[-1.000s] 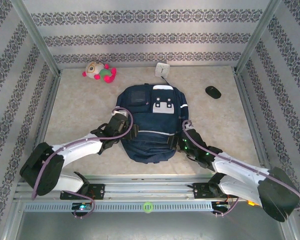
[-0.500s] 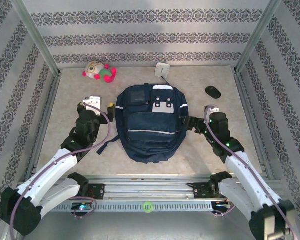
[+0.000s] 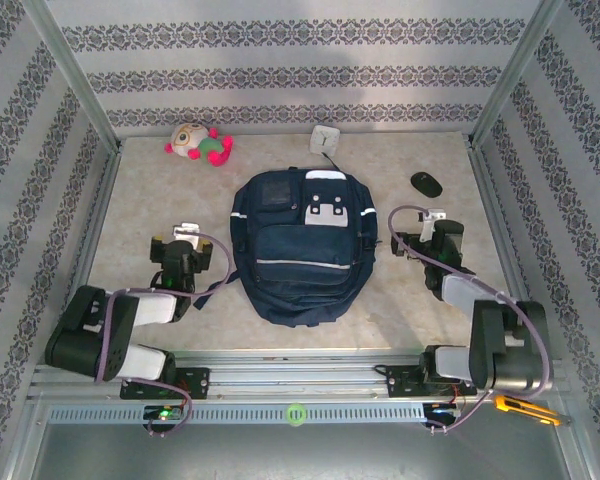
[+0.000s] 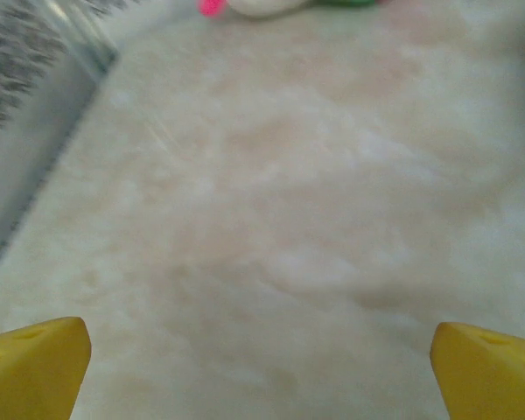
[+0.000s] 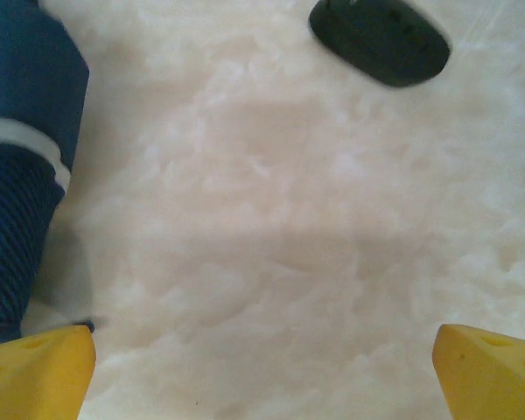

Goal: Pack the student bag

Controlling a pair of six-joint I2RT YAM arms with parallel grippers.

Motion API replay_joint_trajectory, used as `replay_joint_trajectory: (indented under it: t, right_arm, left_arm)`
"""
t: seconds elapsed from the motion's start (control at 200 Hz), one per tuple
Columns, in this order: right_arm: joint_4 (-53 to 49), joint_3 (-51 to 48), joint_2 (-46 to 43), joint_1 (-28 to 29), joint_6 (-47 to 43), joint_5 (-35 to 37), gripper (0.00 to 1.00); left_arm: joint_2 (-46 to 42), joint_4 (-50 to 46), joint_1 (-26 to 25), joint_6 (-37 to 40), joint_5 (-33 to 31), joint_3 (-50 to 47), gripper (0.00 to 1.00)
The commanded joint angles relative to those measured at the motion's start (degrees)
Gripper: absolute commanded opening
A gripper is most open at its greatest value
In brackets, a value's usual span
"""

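Note:
The student bag (image 3: pixel 295 250), navy with white trim, lies flat in the middle of the table, front pockets up. My left gripper (image 3: pixel 185 238) rests to its left, apart from it, and is open. In the left wrist view the left gripper (image 4: pixel 262 376) has its yellow fingertips (image 4: pixel 35 367) spread wide over bare table. My right gripper (image 3: pixel 435 225) sits to the right of the bag, also open. In the right wrist view the right gripper (image 5: pixel 262 376) has nothing between its fingers, and the student bag (image 5: pixel 17 175) edge lies at the left.
A plush toy (image 3: pixel 198 143) lies at the back left, its edge at the top of the left wrist view as plush toy (image 4: pixel 262 7). A white square item (image 3: pixel 325 138) sits behind the bag. A black mouse (image 3: pixel 426 183) (image 5: pixel 381 39) lies back right.
Both arms have drawn back from the bag's sides and folded near their bases. Both grippers have opened wide and let go of the bag.

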State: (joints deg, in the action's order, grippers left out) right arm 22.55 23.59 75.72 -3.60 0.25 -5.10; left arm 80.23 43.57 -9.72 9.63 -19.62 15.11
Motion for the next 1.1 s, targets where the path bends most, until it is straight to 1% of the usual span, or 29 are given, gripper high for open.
replay_joint_trajectory:
  t: [0.0,0.035,0.065,0.09,0.14,0.17,0.185,0.195,0.225,0.265,0.285,0.34,0.365,0.4,0.48,0.545,0.615,0.675,0.959,1.039,1.094]
  right_arm:
    - [13.76,0.82,1.39,0.05,-0.32,-4.45,0.98]
    - [14.38,1.28,1.93,-0.03,0.63,-5.43,0.98]
    - [17.45,0.87,2.86,-0.01,1.66,-6.36,0.98]
    - [21.46,-0.09,4.14,0.01,1.87,-7.49,0.98]
    - [26.59,-1.46,8.10,0.15,0.92,-8.98,0.98]
    - [30.03,-2.17,11.30,0.52,1.07,-8.21,0.98]
    - [34.18,-2.82,12.61,0.79,1.76,-7.47,0.98]
    - [36.46,-3.22,13.35,0.98,2.01,-7.20,0.98]
    - [37.27,-3.55,12.74,0.89,1.79,-7.10,0.98]
    - [32.52,-3.45,10.61,0.85,1.44,-5.78,0.98]
    - [31.72,-3.11,10.47,0.87,1.80,-4.62,0.98]
    - [32.42,-2.17,12.14,1.50,2.43,-1.81,0.98]
    - [32.68,-2.40,12.11,2.26,1.97,-0.31,0.98]
    - [31.42,-2.03,11.76,2.62,1.28,-0.42,0.98]
    - [31.27,-1.97,11.73,2.54,1.46,-0.33,0.98]
    - [31.24,-1.97,11.73,2.57,1.43,-0.32,0.98]
    - [31.24,-1.97,11.68,2.59,1.48,-0.32,0.98]
    - [31.24,-1.97,11.78,2.56,1.44,-0.28,0.98]
    - [31.24,-1.97,11.73,2.55,1.50,-0.30,0.98]
    - [31.24,-1.97,11.74,2.56,1.50,-0.34,0.98]
    - [31.24,-1.97,11.72,2.63,1.45,-0.32,0.98]
  left_arm:
    - [0.03,7.36,1.79,-1.41,10.08,3.34,0.99]
    - [0.97,8.54,1.84,-3.04,10.89,2.87,0.99]
    - [2.94,12.83,2.22,-3.00,13.04,1.70,0.99]
    - [5.26,16.81,2.29,-2.68,13.65,0.71,0.99]
    - [10.18,27.55,2.85,-4.38,10.03,-2.11,0.99]
    - [13.72,33.17,4.07,-6.14,9.20,-3.64,0.99]
    - [15.51,37.49,4.38,-6.40,8.31,-3.97,0.99]
    - [15.56,38.39,4.43,-6.65,7.69,-3.76,0.99]
    - [12.81,32.68,4.53,-7.21,7.77,-2.57,0.99]
    - [10.01,23.33,4.62,-8.05,7.71,-0.17,0.99]
    - [10.22,20.57,4.62,-8.11,7.63,1.23,0.99]
    - [12.46,19.35,4.86,-7.09,7.83,4.27,0.99]
    - [11.60,18.18,5.28,-7.63,8.28,4.21,0.99]
    - [10.47,15.87,5.32,-8.72,7.91,3.98,0.99]
    - [12.29,19.61,5.32,-7.73,7.40,3.97,0.99]
    - [11.02,14.99,5.33,-8.80,7.28,4.95,0.99]
    - [11.98,18.30,5.32,-8.08,7.14,4.35,0.99]
    - [11.47,17.10,5.32,-8.36,7.39,4.30,0.99]
    - [11.64,17.95,5.32,-8.07,7.87,4.11,0.99]
    - [11.54,16.04,5.49,-8.56,7.74,4.85,0.99]
    - [11.70,17.01,5.53,-8.36,7.52,4.66,0.99]
